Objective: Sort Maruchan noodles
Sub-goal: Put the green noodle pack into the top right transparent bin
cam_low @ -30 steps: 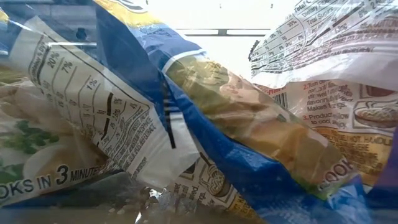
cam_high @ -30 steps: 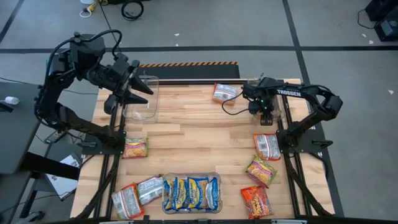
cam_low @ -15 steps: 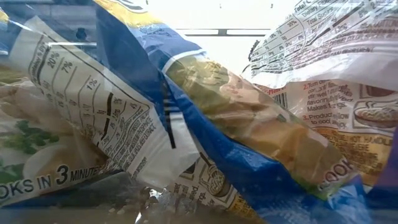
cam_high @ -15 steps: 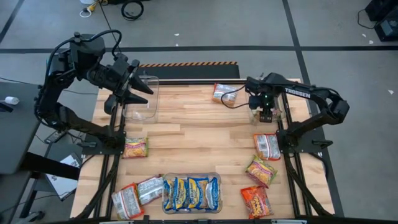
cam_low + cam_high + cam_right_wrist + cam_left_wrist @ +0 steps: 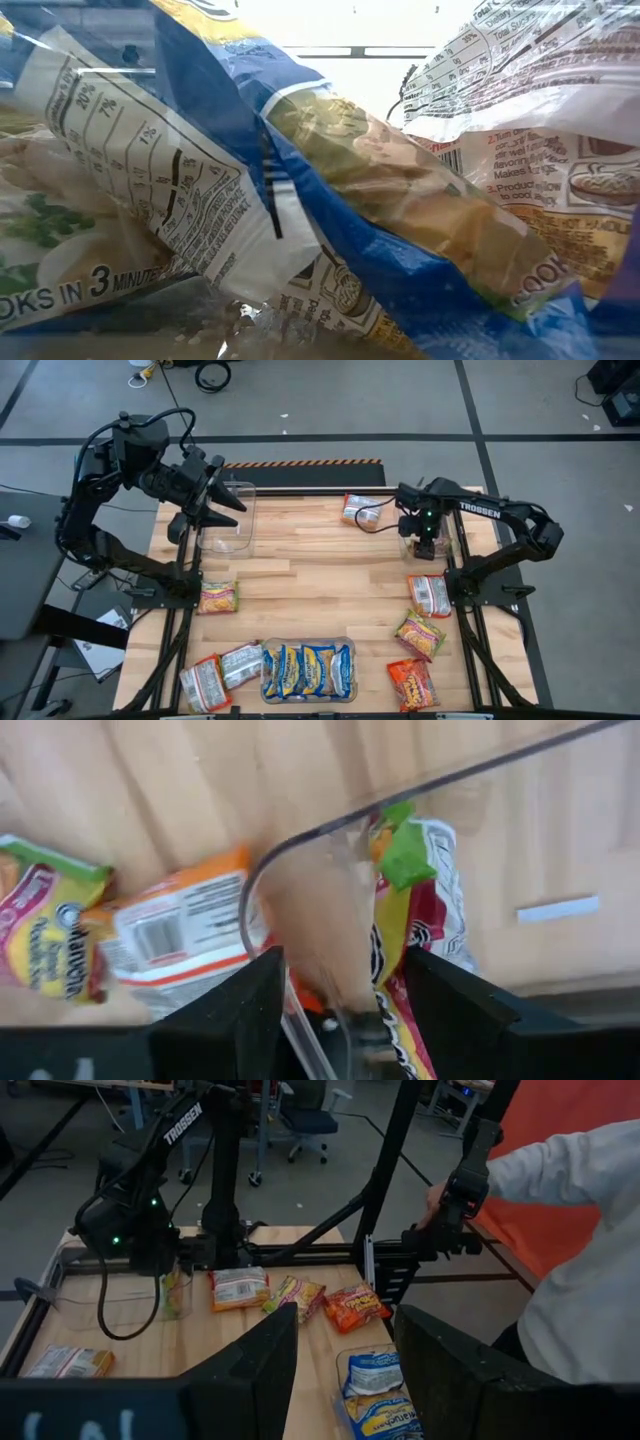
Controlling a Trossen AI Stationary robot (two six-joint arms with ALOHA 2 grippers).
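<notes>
Maruchan packets lie flat about the table. An orange one [image 5: 360, 510] is at the far edge. Three are at the right [image 5: 430, 595] [image 5: 420, 635] [image 5: 412, 682], and three at the left [image 5: 217, 598] [image 5: 240, 663] [image 5: 203, 684]. Blue-and-yellow packets [image 5: 307, 670] fill a clear bin at the near edge. My right gripper [image 5: 426, 546] [image 5: 345, 1020] is open over the corner of a clear bin [image 5: 300, 850] at the far right. A green-and-pink packet [image 5: 415, 920] stands on edge in that bin, leaning on its wall. My left gripper [image 5: 215, 510] [image 5: 345, 1370] is open above the far left clear bin [image 5: 228, 520].
The blue-and-yellow packets [image 5: 330, 200] block the low view. An orange packet [image 5: 180, 935] and a yellow-pink one [image 5: 40, 935] lie beside the right bin. A person in a white sleeve [image 5: 560, 1170] stands beyond the table's near right corner. Bare wood [image 5: 320, 570] spans the table's middle.
My right arm has shifted a little toward the table's right edge above the far right bin, and is still moving. The left arm and the packets have kept their places.
</notes>
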